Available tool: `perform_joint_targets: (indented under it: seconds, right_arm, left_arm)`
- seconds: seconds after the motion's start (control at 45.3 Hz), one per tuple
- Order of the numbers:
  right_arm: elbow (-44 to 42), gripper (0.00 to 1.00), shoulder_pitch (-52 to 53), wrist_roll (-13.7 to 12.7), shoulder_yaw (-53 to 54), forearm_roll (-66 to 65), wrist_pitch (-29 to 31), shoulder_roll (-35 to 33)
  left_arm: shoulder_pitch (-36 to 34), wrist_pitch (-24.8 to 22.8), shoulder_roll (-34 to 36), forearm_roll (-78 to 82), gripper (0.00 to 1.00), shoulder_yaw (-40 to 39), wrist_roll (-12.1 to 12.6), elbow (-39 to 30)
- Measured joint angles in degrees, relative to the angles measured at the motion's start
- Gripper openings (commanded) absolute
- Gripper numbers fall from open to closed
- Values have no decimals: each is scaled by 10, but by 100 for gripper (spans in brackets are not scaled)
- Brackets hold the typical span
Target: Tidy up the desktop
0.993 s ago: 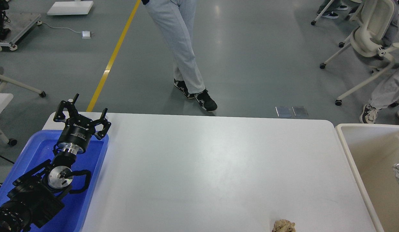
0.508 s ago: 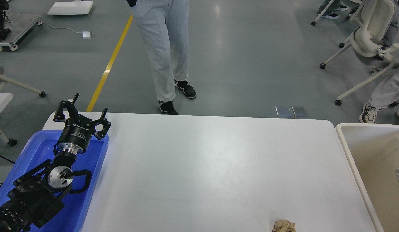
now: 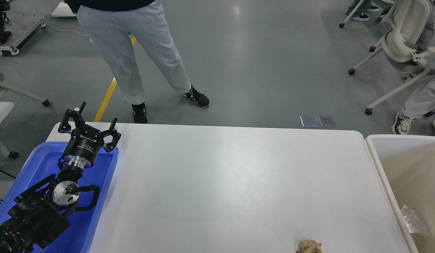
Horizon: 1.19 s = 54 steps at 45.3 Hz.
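Observation:
The desktop [image 3: 231,182] is a wide white tabletop with rounded corners. A crumpled beige paper ball [image 3: 309,246] lies on it at the near edge, right of centre. My left gripper [image 3: 94,121] is open and empty, held above the far end of the blue tray [image 3: 98,203] at the table's left. A silvery crumpled piece [image 3: 412,219] lies inside the white-rimmed beige bin [image 3: 381,168] at the right. My right gripper is out of view.
A person in grey trousers [image 3: 133,52] stands just beyond the table's far left edge. Office chairs [image 3: 403,45] and seated people are at the far right. A yellow floor line [image 3: 108,95] runs behind the table.
The silvery piece has dropped lower inside the beige bin. The person has walked left along the far side of the table. My left arm has not moved.

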Motion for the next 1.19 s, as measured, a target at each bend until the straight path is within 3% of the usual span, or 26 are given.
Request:
perform_joint_targets:
  seconds: [0.464,0.773,1.192]
  right_arm:
    - [-3,99,8,1,-24,-7,7,9]
    - [-2,99,29,3,25,5,69,2]
    - [57,99,91,57,159,10,114,-21]
  left_arm:
    - [0,0,0,0,100,0,0,0]
    - [0,0,0,0,100,0,0,0]
    - [-1,0,0,0,100,0,0,0]
